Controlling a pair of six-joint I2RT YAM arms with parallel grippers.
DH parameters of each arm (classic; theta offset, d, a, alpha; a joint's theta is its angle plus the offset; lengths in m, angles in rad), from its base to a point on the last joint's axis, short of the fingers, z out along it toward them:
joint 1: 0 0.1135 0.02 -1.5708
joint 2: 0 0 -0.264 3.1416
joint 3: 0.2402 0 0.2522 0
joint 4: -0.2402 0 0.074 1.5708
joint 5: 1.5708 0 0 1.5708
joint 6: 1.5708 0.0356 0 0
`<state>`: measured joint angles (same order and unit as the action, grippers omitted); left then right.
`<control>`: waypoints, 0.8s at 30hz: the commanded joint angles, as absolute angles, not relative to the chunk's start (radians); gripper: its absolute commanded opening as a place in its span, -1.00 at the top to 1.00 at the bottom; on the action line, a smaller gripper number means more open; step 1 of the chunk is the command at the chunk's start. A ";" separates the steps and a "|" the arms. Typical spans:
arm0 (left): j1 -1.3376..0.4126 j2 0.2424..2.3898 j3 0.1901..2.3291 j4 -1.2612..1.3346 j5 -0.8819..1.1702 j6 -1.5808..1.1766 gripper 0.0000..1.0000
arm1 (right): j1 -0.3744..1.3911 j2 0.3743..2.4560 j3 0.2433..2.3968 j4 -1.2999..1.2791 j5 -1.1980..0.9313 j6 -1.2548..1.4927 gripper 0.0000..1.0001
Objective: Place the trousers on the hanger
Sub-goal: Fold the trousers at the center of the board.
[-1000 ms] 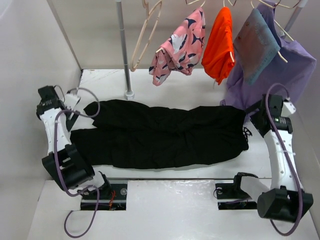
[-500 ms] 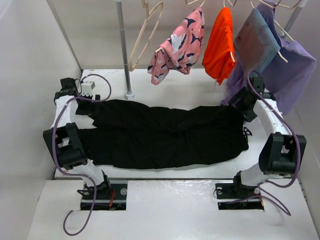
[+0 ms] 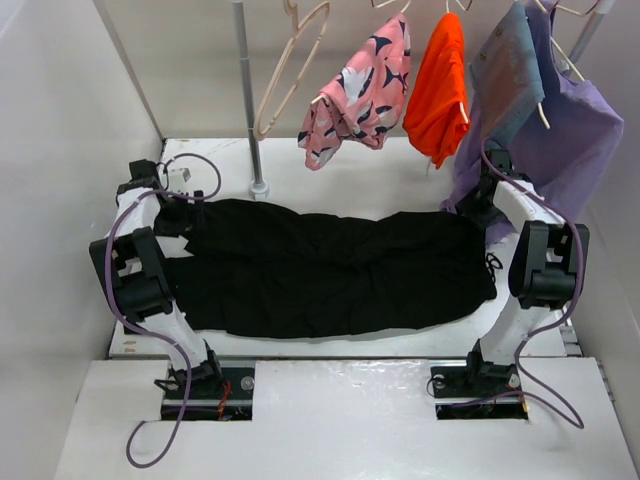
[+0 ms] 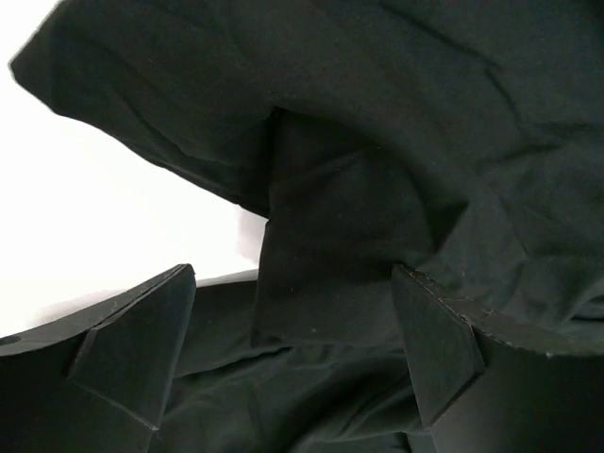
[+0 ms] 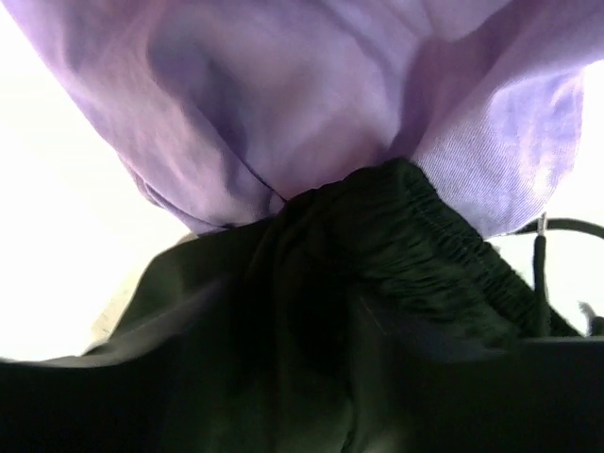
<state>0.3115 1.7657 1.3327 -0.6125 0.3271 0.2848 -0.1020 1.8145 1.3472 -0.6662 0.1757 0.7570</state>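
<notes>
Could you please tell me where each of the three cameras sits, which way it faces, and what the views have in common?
Top external: fixed above and behind the bases, looking down at the table, the trousers and the hanger; the left arm and right arm show.
Left wrist: on the left arm, facing a trouser fold close up; the left end effector shows, fingers spread.
Right wrist: on the right arm, facing the elastic waistband and the purple garment; its own fingers are unclear.
Shared: the trousers appear in all three.

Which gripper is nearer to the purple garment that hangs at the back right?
Right. The right gripper is at the purple garment's lower edge, above the waistband of the trousers. The left gripper is far away, over their leg end on the opposite side.
</notes>
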 commanded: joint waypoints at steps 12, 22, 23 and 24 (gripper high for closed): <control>0.318 1.850 1.413 -0.580 0.356 0.279 1.00 | -0.025 1.734 1.327 -0.635 0.239 0.718 1.00; 0.362 1.740 1.630 -0.659 0.221 0.383 1.00 | -0.035 1.536 1.284 -0.667 0.276 0.686 1.00; 0.362 1.730 1.655 -0.669 0.221 0.393 1.00 | -0.035 1.525 1.284 -0.676 0.276 0.677 1.00; 0.362 1.721 1.707 -0.669 0.210 0.393 1.00 | -0.044 1.514 1.275 -0.676 0.276 0.676 1.00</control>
